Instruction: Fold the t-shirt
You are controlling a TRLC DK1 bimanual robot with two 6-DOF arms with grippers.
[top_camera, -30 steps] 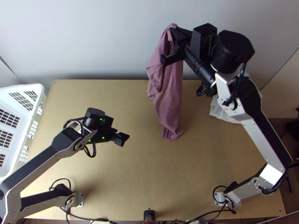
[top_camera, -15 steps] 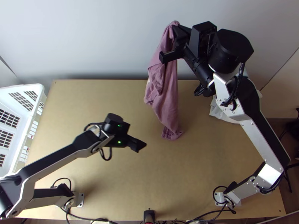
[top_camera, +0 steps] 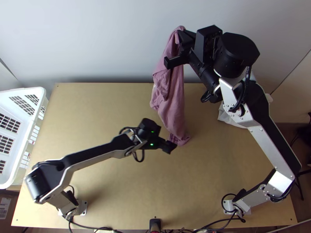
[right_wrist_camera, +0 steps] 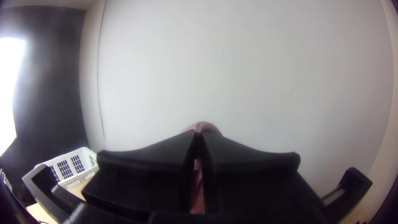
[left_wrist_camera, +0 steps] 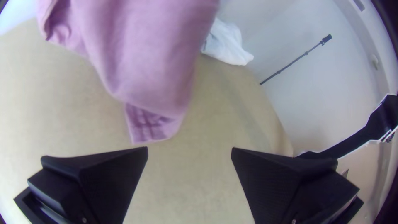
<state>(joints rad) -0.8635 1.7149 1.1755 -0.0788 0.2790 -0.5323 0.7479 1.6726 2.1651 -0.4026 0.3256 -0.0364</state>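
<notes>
The t-shirt (top_camera: 171,93) is not folded; it hangs in a long, bunched drape from the right gripper (right_wrist_camera: 199,137), across the middle of the far edge of the surface (top_camera: 97,101). The right gripper is closed on an upper part of the fabric, a little of which stands past the fingertips; which part of the garment is pinched cannot be determined. The lower end falls towards the middle of the surface, and contact there cannot be confirmed. The left gripper (left_wrist_camera: 190,148) has its fingers spread with nothing between them, just beside that lower end. A white cloth (top_camera: 230,116) lies by the far right corner, and a white basket (top_camera: 23,91) stands at the left edge. Step in hand, as judged: suspension of the garment ahead of laying out, folding not begun. The next move calls for the left gripper to take the loose lower end or a free edge, the right gripper keeping its pinch, so that the fabric can be drawn out between them and lowered flat. Risk noted: overlapping layers may be caught together, leaving the shirt twisted when laid down.
</notes>
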